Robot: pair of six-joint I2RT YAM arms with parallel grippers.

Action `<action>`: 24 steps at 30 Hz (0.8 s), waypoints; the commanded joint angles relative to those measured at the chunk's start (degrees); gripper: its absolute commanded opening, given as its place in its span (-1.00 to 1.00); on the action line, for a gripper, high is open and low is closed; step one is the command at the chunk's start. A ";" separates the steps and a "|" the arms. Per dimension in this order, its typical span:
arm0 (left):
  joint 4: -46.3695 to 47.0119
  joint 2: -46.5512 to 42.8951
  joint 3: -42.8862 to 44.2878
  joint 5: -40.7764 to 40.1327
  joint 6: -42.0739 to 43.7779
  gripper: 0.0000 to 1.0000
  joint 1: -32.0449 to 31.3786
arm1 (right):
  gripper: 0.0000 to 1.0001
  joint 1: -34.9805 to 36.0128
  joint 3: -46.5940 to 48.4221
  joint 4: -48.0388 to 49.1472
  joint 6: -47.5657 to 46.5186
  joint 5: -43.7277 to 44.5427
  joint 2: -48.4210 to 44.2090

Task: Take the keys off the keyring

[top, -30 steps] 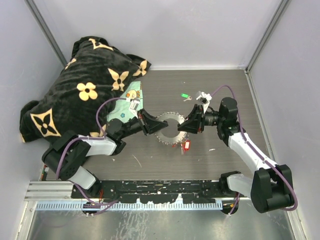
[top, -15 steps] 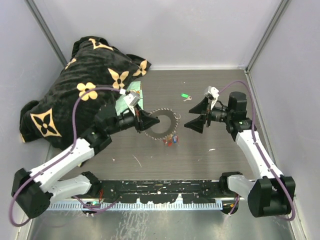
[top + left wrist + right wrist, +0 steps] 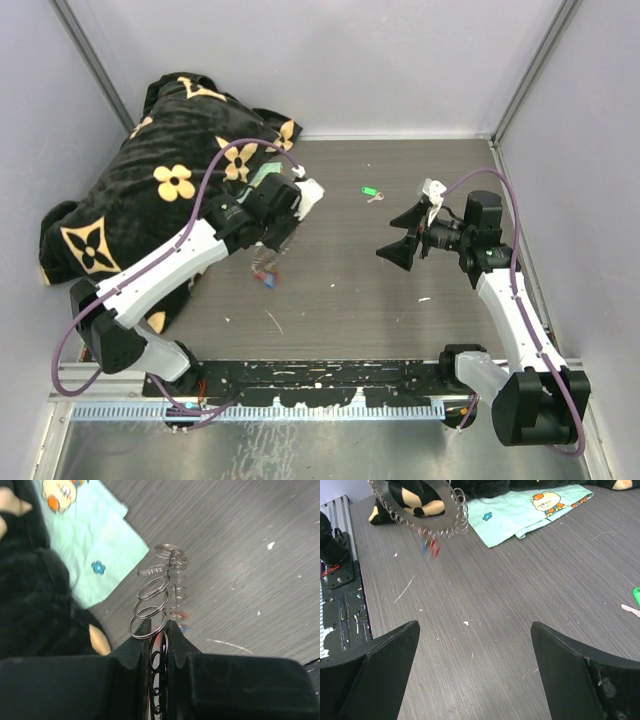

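The keyring, a grey disc-like ring rimmed with small wire loops, hangs above the table, and my left gripper is shut on its edge. In the left wrist view the keyring shows edge-on between the jaws. Keys with red and blue tags dangle below it, blurred; they also show as keys in the right wrist view. My left gripper sits left of centre. My right gripper stands wide open and empty, well to the right, and my right gripper has only bare table between its fingers. A green-tagged key lies loose on the table.
A black plush blanket with cream flowers fills the back left. A teal cloth lies beside it, under the left arm. White walls close in the table's left, back and right. The arms' mounting rail runs along the near edge.
My right gripper has opened wide and drawn back to the right, off the keyring. My left arm has carried the keyring left, and the keys swing under it.
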 commanded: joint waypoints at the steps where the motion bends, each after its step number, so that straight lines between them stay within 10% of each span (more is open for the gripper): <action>1: 3.04 -3.65 0.43 11.31 0.40 -1.00 0.39 | 0.98 -0.24 -0.56 2.59 0.84 -1.10 -1.05; 5: 10.44 -6.91 -2.20 10.26 0.80 -1.00 -8.30 | 0.97 -0.14 -1.50 3.20 0.75 -5.57 -0.75; 17: 14.19 -11.84 -1.75 23.20 -3.33 -1.00 0.24 | 1.00 0.45 -4.94 5.38 -4.08 -13.75 -4.65; 24: 16.29 -13.40 -1.09 29.57 -5.16 -1.00 0.12 | 1.00 1.08 -1.59 -17.70 -32.62 -21.55 -4.00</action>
